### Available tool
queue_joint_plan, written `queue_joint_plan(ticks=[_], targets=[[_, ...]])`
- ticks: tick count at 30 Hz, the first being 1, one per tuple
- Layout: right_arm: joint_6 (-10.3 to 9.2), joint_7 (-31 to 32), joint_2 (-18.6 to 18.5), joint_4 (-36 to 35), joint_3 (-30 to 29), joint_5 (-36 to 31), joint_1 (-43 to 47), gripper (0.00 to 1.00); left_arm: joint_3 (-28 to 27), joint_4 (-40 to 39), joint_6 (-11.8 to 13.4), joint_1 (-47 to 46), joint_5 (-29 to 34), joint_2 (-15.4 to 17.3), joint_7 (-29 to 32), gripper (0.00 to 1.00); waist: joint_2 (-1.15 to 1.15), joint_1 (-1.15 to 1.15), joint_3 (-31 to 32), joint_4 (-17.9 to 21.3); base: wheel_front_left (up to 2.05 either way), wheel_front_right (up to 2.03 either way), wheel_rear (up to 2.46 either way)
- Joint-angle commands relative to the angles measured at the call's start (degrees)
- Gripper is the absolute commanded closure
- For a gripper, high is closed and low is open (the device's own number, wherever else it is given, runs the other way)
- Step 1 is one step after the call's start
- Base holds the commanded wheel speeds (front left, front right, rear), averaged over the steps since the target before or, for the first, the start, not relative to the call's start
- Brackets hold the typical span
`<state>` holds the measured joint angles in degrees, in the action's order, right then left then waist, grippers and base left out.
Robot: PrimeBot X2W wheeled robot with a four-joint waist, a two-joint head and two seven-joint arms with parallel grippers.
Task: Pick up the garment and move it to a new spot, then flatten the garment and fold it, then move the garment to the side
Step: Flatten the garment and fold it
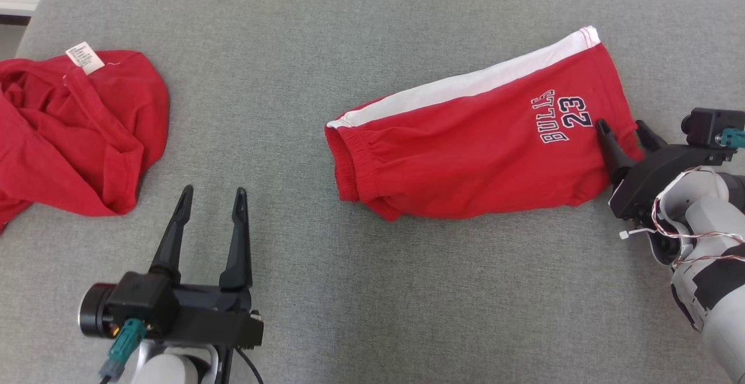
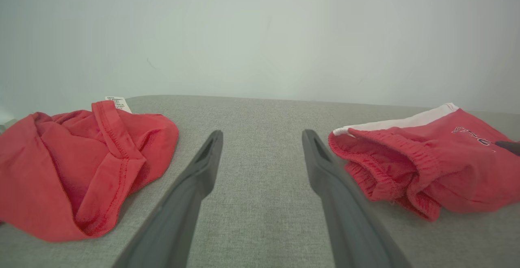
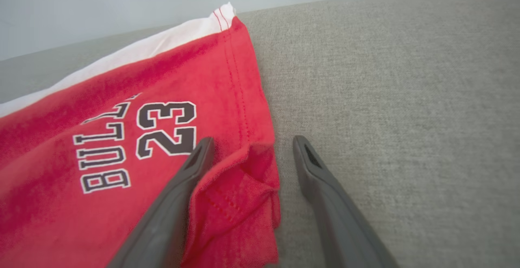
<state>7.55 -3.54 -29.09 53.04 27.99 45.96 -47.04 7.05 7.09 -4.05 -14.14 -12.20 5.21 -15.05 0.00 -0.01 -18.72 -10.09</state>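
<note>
1. Grey padded surface was noted under folded red shorts, lying right of centre.
2. Left gripper was found spread wide and empty; right gripper was spread wide, nothing gripped, with a loose hem flap between its jaws.
3. Risk judged: that flap could be snagged on withdrawal and the fold dragged open.
4. "BULLS 23" was read on the shorts; print on the care label of the crumpled red garment was illegible.

A crumpled red garment with a white label lies on the grey fabric surface.
</note>
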Motion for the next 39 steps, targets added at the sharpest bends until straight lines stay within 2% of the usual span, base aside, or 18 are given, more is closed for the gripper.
queue_joint_plan(ticks=[1,2,3,4,15,18,24,25,26,31,39], targets=[[-0.13,0.0,0.8,0.3,0.7,0.5,1.4,0.0,-0.7,-0.2,-0.4,1.1,0.9,-0.4,-0.2,0.0,0.0,0.01,-0.1,-0.3,0.0,0.0,0.0],[-0.13,0.1,1.0,0.2,1.1,0.9,1.9,0.05,-1.0,-0.4,-0.4,1.5,1.2,-0.7,-0.2,0.0,0.0,0.01,0.1,-0.3,0.0,0.0,0.0],[-0.13,-0.1,1.1,0.2,1.3,1.1,2.3,0.91,-1.4,-0.5,-0.5,1.9,1.3,-1.0,-0.2,0.0,0.0,0.01,0.2,-0.4,0.0,0.0,0.0],[-0.13,-0.2,1.2,0.0,1.6,1.5,2.5,1.0,-1.9,-0.5,-0.6,2.2,1.4,-1.2,-0.2,0.0,0.0,0.01,0.4,-0.4,0.0,0.0,0.0],[-0.13,-3.6,0.8,-5.0,4.3,4.9,7.2,1.0,-6.4,0.7,-1.5,7.2,4.0,-1.9,-0.2,0.0,0.0,0.01,6.5,3.2,0.0,0.0,0.0],[-0.13,-4.1,-1.1,-8.8,5.3,7.0,11.6,1.0,-7.7,0.4,-1.9,9.4,4.7,-2.0,-0.2,0.0,0.0,0.01,8.8,5.3,0.0,0.0,0.0],[-0.13,-3.5,-4.2,-14.2,4.6,10.0,19.8,1.0,-7.9,-0.9,-1.8,11.2,5.1,-2.2,-0.2,0.0,0.0,0.01,9.3,7.1,0.0,0.0,0.0],[-0.13,-3.3,-4.6,-14.8,4.6,10.0,20.9,0.71,-8.0,-1.1,-1.8,11.3,5.1,-2.2,-0.2,0.0,0.0,0.01,9.2,7.3,0.0,0.0,0.0],[-0.13,-3.4,-4.9,-15.3,4.0,10.3,21.6,0.0,-8.0,-1.1,-1.8,11.5,5.1,-2.3,-0.2,0.0,0.0,0.01,9.1,7.5,0.0,0.0,0.0],[-0.13,-3.8,-5.6,-15.8,2.0,8.0,21.8,0.0,-8.3,-1.4,-1.8,11.6,5.5,-2.3,-0.2,0.0,0.0,0.01,8.9,8.0,0.0,0.0,0.0],[-0.13,1.0,-3.7,-11.1,1.0,2.9,16.6,0.0,-8.1,-1.3,-2.0,10.8,6.2,-2.3,-0.2,0.0,0.0,0.01,8.8,6.8,0.0,0.0,0.0]])
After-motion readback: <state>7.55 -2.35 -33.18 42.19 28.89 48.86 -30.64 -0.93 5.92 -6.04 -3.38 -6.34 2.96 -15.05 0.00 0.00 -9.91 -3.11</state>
